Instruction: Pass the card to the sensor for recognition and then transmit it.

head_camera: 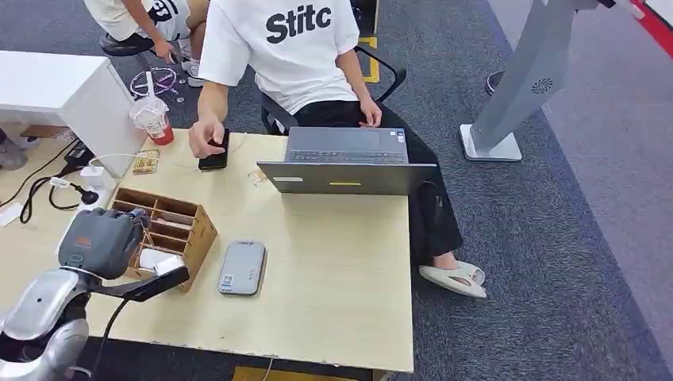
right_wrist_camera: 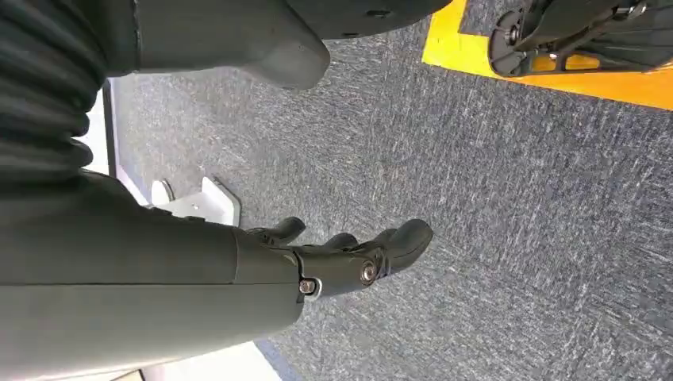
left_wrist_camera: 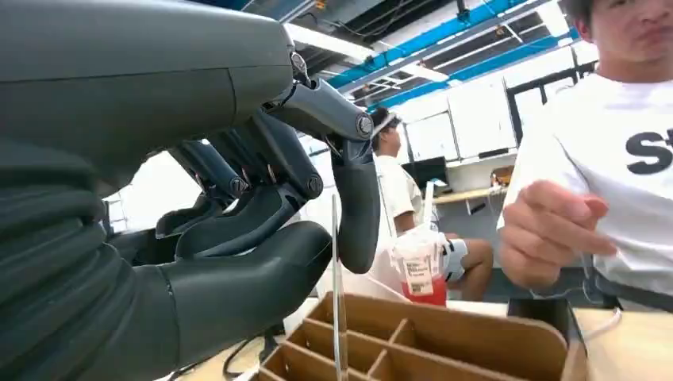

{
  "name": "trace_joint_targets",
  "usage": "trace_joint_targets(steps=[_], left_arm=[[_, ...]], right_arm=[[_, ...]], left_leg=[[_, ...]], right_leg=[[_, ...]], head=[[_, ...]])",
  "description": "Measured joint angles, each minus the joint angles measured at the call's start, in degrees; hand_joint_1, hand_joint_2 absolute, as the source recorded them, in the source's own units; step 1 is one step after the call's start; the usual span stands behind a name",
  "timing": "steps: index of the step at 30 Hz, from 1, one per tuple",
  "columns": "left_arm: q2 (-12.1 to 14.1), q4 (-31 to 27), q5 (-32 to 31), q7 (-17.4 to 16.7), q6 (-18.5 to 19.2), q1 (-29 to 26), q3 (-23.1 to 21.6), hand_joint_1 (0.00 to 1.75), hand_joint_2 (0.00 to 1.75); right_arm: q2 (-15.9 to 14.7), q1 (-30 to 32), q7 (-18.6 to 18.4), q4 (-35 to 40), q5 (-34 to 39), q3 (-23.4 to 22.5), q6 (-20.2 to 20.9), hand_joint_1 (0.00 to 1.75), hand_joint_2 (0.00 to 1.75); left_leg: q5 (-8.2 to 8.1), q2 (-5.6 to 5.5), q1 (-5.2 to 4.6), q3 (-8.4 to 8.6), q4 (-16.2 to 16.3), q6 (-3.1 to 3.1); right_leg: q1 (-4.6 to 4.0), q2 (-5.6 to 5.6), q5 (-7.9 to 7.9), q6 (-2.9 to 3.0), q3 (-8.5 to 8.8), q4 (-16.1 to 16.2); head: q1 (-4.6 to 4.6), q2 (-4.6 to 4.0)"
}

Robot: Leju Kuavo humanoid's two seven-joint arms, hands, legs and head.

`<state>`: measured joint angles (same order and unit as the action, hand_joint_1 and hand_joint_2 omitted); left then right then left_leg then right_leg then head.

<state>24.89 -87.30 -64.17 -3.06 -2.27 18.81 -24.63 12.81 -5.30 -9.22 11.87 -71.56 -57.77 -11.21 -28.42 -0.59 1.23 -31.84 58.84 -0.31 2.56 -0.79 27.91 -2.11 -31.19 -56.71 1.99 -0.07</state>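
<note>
**Left hand (head_camera: 103, 242) poised around card in desk box**

Closed almost to a pinch over the wooden divider box (head_camera: 193, 216) near the tabletop's left edge, thumb on one side and a dark fingertip (left_wrist_camera: 359, 226) on the other. Between them, edge-on in the left wrist view: the card (left_wrist_camera: 336, 317), thin and pale, upright in a slot, long axis vertical, lower end down among the dividers. Cannot tell whether both pads actually press on it or merely flank it; looks a hair's breadth either way.

Just beside the box, toward the table's middle and close to the near edge: the flat grey sensor (head_camera: 242, 268), lying face up. From the card, off to the robot's right and slightly nearer, so likely a lift straight up out of the slot first, then a short sideways carry. Nearer arm by far: the left.

Hanging beside the body above grey carpet: right hand (right_wrist_camera: 349, 254), fingers loosely extended, holding nothing.

Along the far edge: open laptop (head_camera: 349, 171) and a seated person's hand (head_camera: 205, 136) raised above a dark phone (head_camera: 216, 159), well apart from the box.
</note>
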Motion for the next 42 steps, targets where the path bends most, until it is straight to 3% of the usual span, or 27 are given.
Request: trace_joint_targets(steps=[10, 15, 25, 36, 37, 38, 42], left_arm=[[-1.0, 0.4, 0.8, -0.8, -1.2, 4.2, 3.1, 1.75, 1.75], [-0.9, 4.4, 2.3, 0.0, -1.4, 10.6, 7.8, 1.75, 1.75], [-1.3, 13.5, 2.3, 1.6, -3.4, 19.0, 12.1, 1.75, 1.75], [-3.9, 14.1, 4.8, 3.6, -4.0, 19.3, 12.2, 1.75, 1.75], [-4.2, 13.8, 5.1, 3.6, -3.8, 19.2, 12.2, 0.58, 1.75], [-4.5, 13.6, 5.4, 3.6, -3.7, 19.2, 12.2, 0.00, 1.75], [-5.5, 12.6, 5.9, 3.7, -4.3, 18.6, 12.2, 0.00, 1.75]], right_arm=[[0.0, 0.0, -0.1, 0.0, -0.7, 0.0, 0.0, 0.00, 1.75], [0.0, 0.0, 0.0, 0.0, -1.2, 0.0, 0.0, 0.00, 1.75], [-0.1, -0.1, -0.3, 0.0, -2.6, 0.0, 0.6, 0.00, 1.75], [-0.1, -0.1, -0.4, 0.0, -2.7, 0.0, 0.6, 0.00, 1.75], [-0.1, -0.1, -0.4, 0.0, -2.7, 0.0, 0.6, 0.00, 1.75], [-0.1, -0.1, -0.4, 0.0, -2.7, 0.0, 0.6, 0.00, 1.75], [-0.1, -0.1, -0.3, 0.0, -2.7, 0.0, 0.6, 0.00, 1.75]], left_leg=[[0.03, -0.03, 0.00, -0.01, 0.0, -0.04], [0.05, 0.00, 0.01, 0.01, 0.0, -0.06], [0.05, -0.01, 0.02, 0.01, 0.0, -0.06], [0.05, -0.02, 0.01, 0.00, 0.0, -0.06], [0.05, -0.02, 0.01, 0.00, 0.0, -0.06], [0.05, -0.01, 0.01, 0.00, 0.0, -0.06], [0.05, 0.00, 0.01, 0.00, 0.0, -0.06]], right_leg=[[0.00, 0.02, -0.01, -0.01, 0.00, 0.0], [-0.01, -0.02, -0.05, 0.03, -0.01, -0.1], [-0.01, 0.00, -0.05, 0.04, 0.00, -0.1], [-0.01, 0.00, -0.05, 0.04, -0.01, 0.0], [-0.01, 0.00, -0.05, 0.04, -0.01, -0.1], [-0.01, -0.01, -0.05, 0.04, -0.01, 0.0], [-0.01, -0.01, -0.05, 0.04, -0.02, 0.0]], head=[[0.02, 0.00], [0.00, 0.00], [0.04, 0.00], [0.02, 0.00], [0.00, 0.00], [0.00, 0.00], [0.00, 0.00]])
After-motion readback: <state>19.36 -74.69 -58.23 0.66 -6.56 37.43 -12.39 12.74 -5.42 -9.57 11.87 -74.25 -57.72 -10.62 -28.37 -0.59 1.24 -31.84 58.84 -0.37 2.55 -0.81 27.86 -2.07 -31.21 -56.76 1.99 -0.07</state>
